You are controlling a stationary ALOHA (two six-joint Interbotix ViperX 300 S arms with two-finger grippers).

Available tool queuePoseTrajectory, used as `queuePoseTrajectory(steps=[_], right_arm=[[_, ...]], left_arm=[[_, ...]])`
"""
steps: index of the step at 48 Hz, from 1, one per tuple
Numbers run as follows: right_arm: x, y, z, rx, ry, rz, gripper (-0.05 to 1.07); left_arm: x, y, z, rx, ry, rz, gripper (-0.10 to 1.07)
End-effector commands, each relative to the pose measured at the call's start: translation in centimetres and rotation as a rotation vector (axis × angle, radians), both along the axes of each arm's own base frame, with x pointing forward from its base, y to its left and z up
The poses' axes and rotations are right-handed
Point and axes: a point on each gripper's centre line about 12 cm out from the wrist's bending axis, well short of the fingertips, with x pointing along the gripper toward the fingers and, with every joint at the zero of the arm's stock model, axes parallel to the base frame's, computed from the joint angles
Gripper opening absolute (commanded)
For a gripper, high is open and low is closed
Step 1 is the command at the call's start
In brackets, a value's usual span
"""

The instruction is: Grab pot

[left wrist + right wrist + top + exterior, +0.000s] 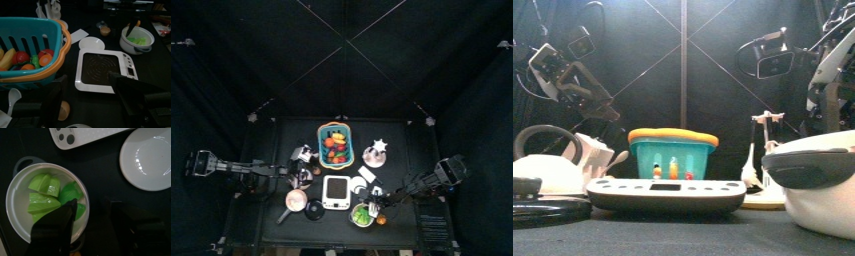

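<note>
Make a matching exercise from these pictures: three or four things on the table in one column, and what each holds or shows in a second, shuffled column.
Things:
1. pot
2. basket
3. induction cooktop
4. small plate

Descriptions:
A. white and bare
B. dark square cooking surface
C. green leafy pieces inside
D. mixed fruit and vegetables inside

Pairs: 1-C, 2-D, 3-B, 4-A

We find no text, brand, number or sign that can be read in any view. The induction cooktop (pixel 107 71) has a small display and buttons along one edge, but we cannot make out any characters on them.
</note>
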Motion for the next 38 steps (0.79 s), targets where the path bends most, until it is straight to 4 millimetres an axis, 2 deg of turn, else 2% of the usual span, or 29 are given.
queuePoseTrajectory(steps=[1,5,11,24,38], right_arm=[[0.6,0.1,1.0,0.012,-0.035,-0.001,0.57],[0.7,0.1,1.2,0.011,-0.04,0.001,0.48],[0.9,0.0,1.9,-0.004,-0.056,0.007,0.41],[1.1,-0.4,3.9,-0.033,-0.094,0.009,0.41],[0.9,-0.6,3.7,-0.038,-0.085,0.004,0.41]], left_arm=[[0.3,0.0,0.5,0.003,-0.018,-0.002,0.98],[0.3,0.0,0.6,0.003,-0.02,-0.002,0.98],[0.3,0.0,0.5,0.003,-0.018,-0.002,0.98],[0.3,0.0,0.6,0.003,-0.02,-0.002,0.98],[0.3,0.0,0.6,0.0,-0.02,-0.001,0.98]])
